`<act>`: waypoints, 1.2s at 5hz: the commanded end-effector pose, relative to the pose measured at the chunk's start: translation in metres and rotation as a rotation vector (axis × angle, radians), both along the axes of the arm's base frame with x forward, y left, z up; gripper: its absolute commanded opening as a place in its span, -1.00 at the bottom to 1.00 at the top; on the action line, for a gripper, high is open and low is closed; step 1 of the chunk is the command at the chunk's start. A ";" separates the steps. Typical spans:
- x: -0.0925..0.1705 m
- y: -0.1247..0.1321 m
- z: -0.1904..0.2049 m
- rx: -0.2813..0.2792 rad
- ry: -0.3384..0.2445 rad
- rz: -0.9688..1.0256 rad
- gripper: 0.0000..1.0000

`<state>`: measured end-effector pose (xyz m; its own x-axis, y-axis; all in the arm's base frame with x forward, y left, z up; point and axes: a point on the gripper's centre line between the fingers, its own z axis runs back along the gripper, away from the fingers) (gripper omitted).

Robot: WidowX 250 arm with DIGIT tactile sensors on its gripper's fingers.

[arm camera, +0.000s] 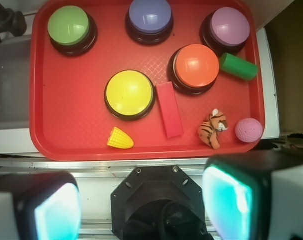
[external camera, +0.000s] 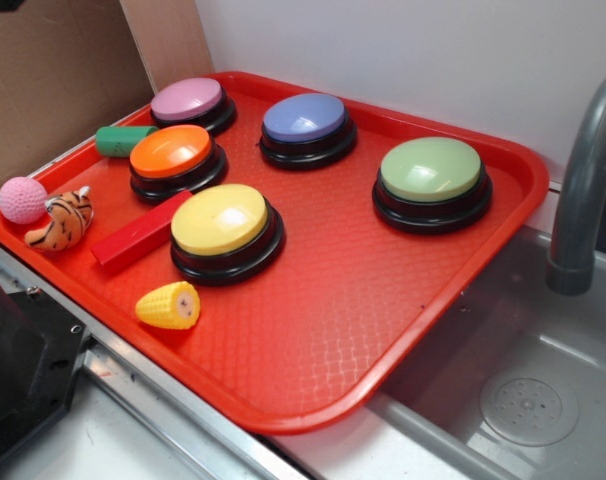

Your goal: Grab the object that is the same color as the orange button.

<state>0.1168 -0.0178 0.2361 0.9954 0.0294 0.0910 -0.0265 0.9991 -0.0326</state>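
Observation:
The small orange tiger toy (external camera: 61,221) with black stripes lies near the left corner of the red tray (external camera: 343,330), beside the pink ball (external camera: 22,199). In the wrist view the tiger toy (arm camera: 212,129) lies at the tray's lower right. The orange button (external camera: 173,157) stands just behind it; it also shows in the wrist view (arm camera: 196,67). My gripper (arm camera: 141,207) hangs high above the robot base, short of the tray's near edge, jaws wide apart and empty. The gripper is out of the exterior view.
Yellow (external camera: 224,226), pink (external camera: 190,102), blue (external camera: 306,126) and green (external camera: 432,178) buttons stand on the tray. A red block (external camera: 135,236), green cylinder (external camera: 122,139) and yellow corn cob (external camera: 169,305) lie there too. A grey faucet (external camera: 583,190) and sink stand at right.

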 end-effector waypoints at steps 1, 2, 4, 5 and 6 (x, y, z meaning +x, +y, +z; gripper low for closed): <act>0.000 0.000 0.000 0.000 0.000 0.000 1.00; 0.003 0.018 -0.009 -0.007 0.002 0.101 1.00; 0.005 0.050 -0.036 -0.001 -0.072 0.264 1.00; 0.005 0.072 -0.068 0.010 -0.045 0.422 1.00; 0.008 0.086 -0.093 -0.005 -0.066 0.525 1.00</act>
